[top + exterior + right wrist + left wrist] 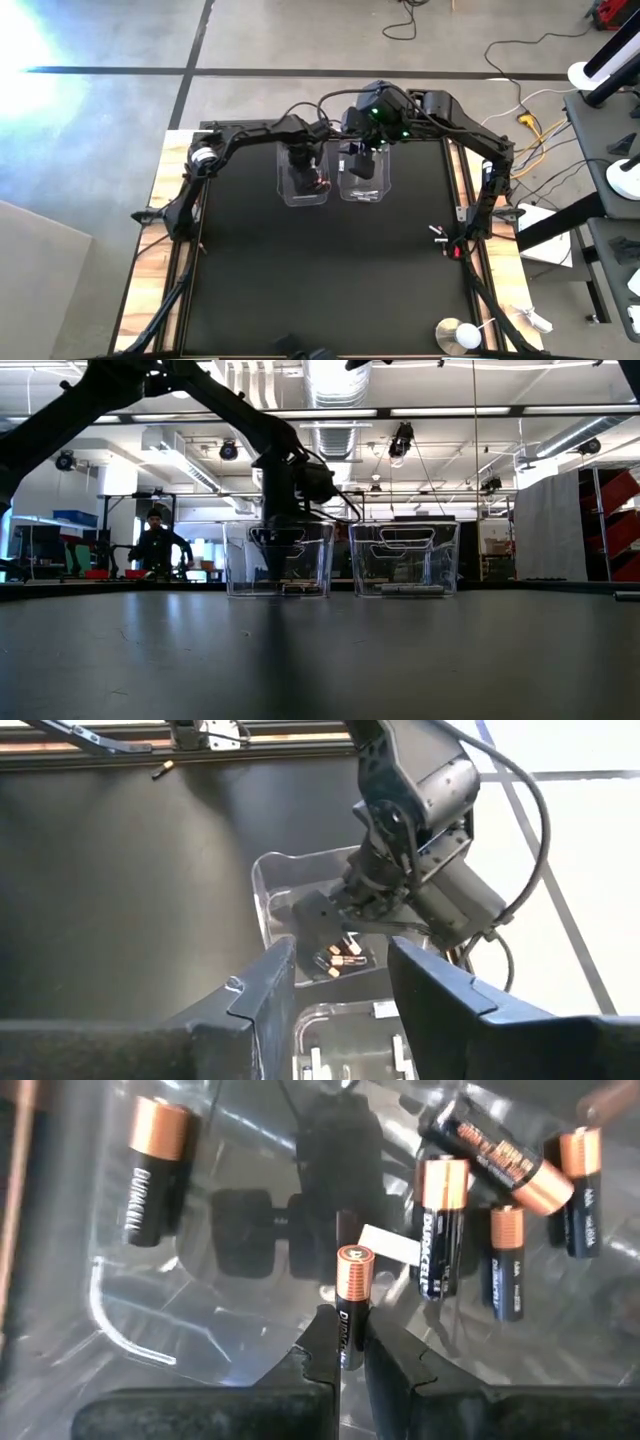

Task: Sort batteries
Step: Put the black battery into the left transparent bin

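Two clear plastic tubs sat side by side toward the twelve o'clock edge of the black bench (320, 270), the left tub (303, 180) nearly touching the right tub (365, 178).

The left gripper (347, 1348) hung down inside the left tub, its fingers pressed together on a battery (351, 1305), a black cell with a copper band at its end. The held battery stood clear of the tub floor as far as I could judge. Around it, on the floor of the same tub, lay the other batteries (503, 1200), all black and copper: one lone cell (153, 1170) off at about ten o'clock from the held one, and a loose cluster at about two o'clock, some lying at angles to one another.

The right gripper (340, 985) hovered above the right tub with its fingers spread apart and nothing between them. In the right wrist view the left arm (420, 830) showed reaching into the left tub, with a few small cells visible on that tub's bottom. The right tub held what looked like a few pale cells, though they were too small to make out clearly.

Near the bench's three o'clock edge, a couple of small pale cells (438, 235) lay well apart from the tubs.
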`<state>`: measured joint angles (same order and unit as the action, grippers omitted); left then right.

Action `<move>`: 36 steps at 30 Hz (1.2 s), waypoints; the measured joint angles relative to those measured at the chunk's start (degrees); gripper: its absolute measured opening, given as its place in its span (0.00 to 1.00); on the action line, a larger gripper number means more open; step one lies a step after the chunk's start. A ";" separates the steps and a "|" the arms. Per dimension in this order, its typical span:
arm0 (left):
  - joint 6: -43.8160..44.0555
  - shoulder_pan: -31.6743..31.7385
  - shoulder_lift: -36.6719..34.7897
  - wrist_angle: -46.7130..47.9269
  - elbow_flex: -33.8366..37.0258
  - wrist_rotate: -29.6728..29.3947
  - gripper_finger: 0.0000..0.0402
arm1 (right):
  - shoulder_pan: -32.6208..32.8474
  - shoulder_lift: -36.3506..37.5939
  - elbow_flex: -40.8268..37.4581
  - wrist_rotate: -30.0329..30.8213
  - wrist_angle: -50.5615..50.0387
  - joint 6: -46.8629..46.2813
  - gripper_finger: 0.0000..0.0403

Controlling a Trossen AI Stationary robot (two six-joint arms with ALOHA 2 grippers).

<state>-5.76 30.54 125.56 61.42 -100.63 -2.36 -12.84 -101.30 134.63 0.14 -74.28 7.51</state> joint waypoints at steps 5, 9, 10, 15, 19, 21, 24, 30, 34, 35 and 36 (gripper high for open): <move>-0.64 -0.11 1.79 -0.57 0.17 0.08 0.02 | -0.56 -0.01 -0.02 -0.09 0.02 0.69 0.40; -0.36 -0.21 2.74 -1.00 0.17 0.06 0.02 | -1.18 -0.02 -0.02 -0.06 0.04 0.69 0.41; -0.26 -0.26 2.83 -1.34 0.17 0.06 0.02 | -1.27 -0.02 -0.02 -0.04 0.02 0.65 0.42; 0.21 -0.80 2.99 -1.37 0.17 -0.25 0.07 | -1.54 -0.02 -0.04 -0.06 0.08 0.59 0.43; 2.97 -0.92 2.99 -0.89 0.17 -0.18 0.18 | -1.80 -0.02 -0.04 -0.06 0.60 0.50 0.46; 4.54 -0.90 2.90 0.18 0.17 0.08 0.23 | -1.85 -0.02 -0.04 -0.04 1.20 0.61 0.48; 6.45 -0.99 2.70 3.90 -0.97 0.17 0.30 | -2.27 -0.04 -0.04 -0.02 2.16 1.28 0.51; 8.12 -3.25 1.58 14.21 -7.57 0.12 0.33 | -4.00 -0.56 -0.04 -0.04 3.03 0.67 0.54; 6.79 -6.78 0.47 17.18 -10.25 0.15 0.32 | -5.00 -1.37 -0.06 -0.02 1.57 -0.89 0.56; 6.36 -7.71 0.14 17.94 -10.69 0.13 0.31 | -5.11 -1.61 -0.06 -0.04 0.80 -0.90 0.57; 6.02 -8.60 -0.17 18.46 -11.05 0.15 0.31 | -5.15 -1.86 -0.06 -0.03 0.10 -0.88 0.57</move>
<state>0.26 21.94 125.39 79.88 -111.69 -2.22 -18.00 -103.16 134.56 0.11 -74.18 6.63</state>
